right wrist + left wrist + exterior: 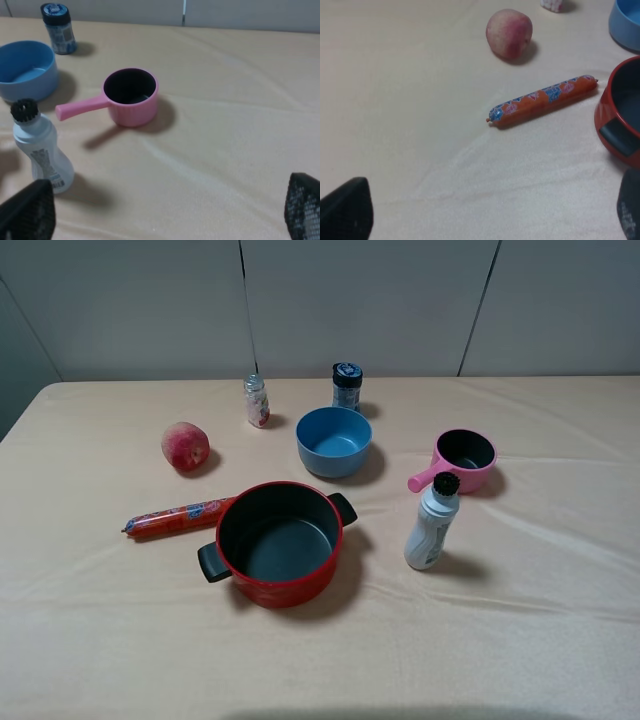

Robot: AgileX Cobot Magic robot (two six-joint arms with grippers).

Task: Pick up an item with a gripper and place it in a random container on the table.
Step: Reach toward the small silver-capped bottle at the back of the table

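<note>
While the dark claw-like left gripper (485, 212) and right gripper (165, 212) both hang with fingers spread apart and empty, the small clear bottle with silvery cap (257, 400) stands upright well away, beyond the round reddish peach (185, 446). Slim and light, it could topple under an off-centre pinch. Carrying it to the small pink saucepan (466, 455) risks clipping the tall white black-capped bottle (432, 525) near its handle.

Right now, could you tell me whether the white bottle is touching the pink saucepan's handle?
Apart. The right wrist view shows bare table between the white bottle and the handle tip of the pink saucepan.
</note>
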